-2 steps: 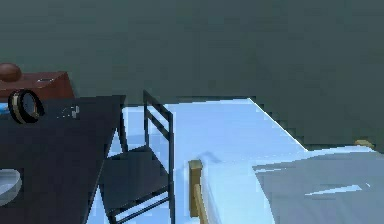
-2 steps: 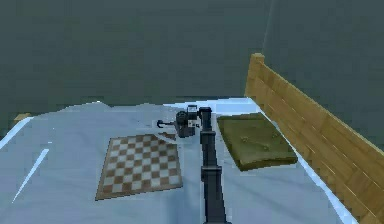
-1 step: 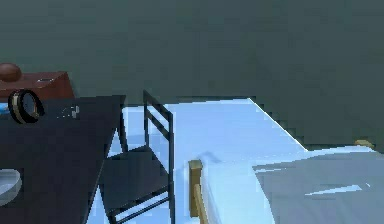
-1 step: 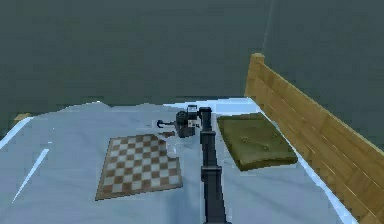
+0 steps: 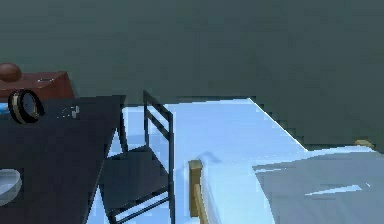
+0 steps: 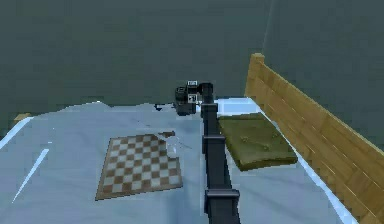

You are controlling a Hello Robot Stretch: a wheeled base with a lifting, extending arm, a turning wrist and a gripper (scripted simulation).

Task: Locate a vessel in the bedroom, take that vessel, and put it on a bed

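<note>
The arm (image 6: 212,160) reaches across the bed (image 6: 70,140), so placing seems in hand; whether the gripper (image 6: 182,98) holds anything I cannot tell; next, lower gently

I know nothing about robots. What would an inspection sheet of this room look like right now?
Surface: bed with a pale blue sheet; wooden headboard at the arm side view's right.
Job's things: small clear thing on the bed at the checkerboard's corner, possibly the vessel, too small to be sure; pale bowl on the dark table.
Clutter: checkerboard and olive cushion on the bed; black-and-white ring on the table.
Gripper: gripper at the far end of the arm, near the bed's far edge; cannot tell whether it holds anything.
Cables: nothing seen.
Surroundings: dark chair between table and bed; brown cabinet behind the table.
</note>
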